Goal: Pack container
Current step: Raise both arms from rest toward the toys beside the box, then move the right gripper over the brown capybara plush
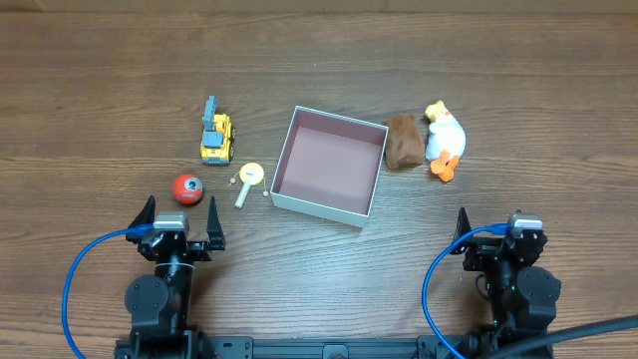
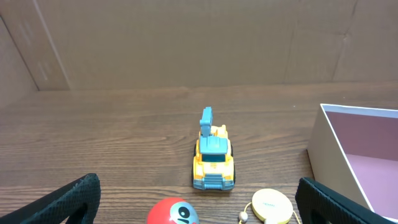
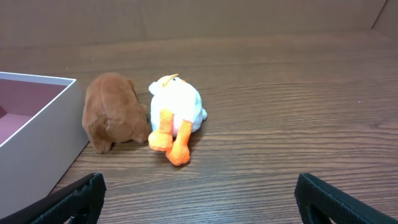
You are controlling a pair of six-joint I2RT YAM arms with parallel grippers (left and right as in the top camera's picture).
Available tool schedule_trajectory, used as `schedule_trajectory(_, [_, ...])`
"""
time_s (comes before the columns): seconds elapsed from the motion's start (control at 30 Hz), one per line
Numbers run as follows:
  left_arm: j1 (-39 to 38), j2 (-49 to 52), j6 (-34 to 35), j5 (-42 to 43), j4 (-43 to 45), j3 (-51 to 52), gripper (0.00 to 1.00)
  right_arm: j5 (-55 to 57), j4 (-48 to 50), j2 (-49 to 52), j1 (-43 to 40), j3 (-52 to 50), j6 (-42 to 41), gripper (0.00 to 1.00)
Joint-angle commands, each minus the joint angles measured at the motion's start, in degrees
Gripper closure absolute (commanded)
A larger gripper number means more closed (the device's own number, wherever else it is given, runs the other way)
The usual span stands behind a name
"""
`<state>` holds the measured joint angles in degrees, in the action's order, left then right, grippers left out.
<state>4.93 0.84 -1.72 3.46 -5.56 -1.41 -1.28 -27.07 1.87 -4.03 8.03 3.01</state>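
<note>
Container (image 1: 329,160) sat empty, central; toy truck (image 1: 216,138) left, plush duck (image 1: 444,138) right, each near its arm. Left gripper (image 1: 181,215) and right gripper (image 1: 501,227) gaped wide, holding nothing.

No writing, label, brand name or number can be read in any of the views. The pale yellow disc toy (image 2: 268,204), near the left front part of the bench, has a faint small mark at its centre, too small to make out. The red ball (image 2: 174,213) beside it shows a painted blue, white and black shape, which is neither a letter nor a digit.
</note>
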Motion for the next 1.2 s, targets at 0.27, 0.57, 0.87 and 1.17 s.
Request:
schedule_trajectory(0.27, [0.3,-0.6,14.9,6.6,3.1,0.4,0.00,-21.5,2.3,-0.7,0.2,-0.3,-0.5,0.00])
schedule_trajectory(0.57, [0.3,2.6,23.1,9.9,-11.9,-15.4,0.00,-24.9,2.1,8.3,0.2,9.3,-9.0,0.00])
schedule_trajectory(0.87, [0.3,32.8,16.7,5.6,-27.5,-44.0,0.00,-16.5,-19.4,42.0,0.2,44.0,-8.6,0.00])
schedule_trajectory(1.17, [0.4,72.4,8.1,6.7,-50.4,-76.7,0.00,-21.9,-45.5,76.6,0.2,75.4,-9.3,0.00])
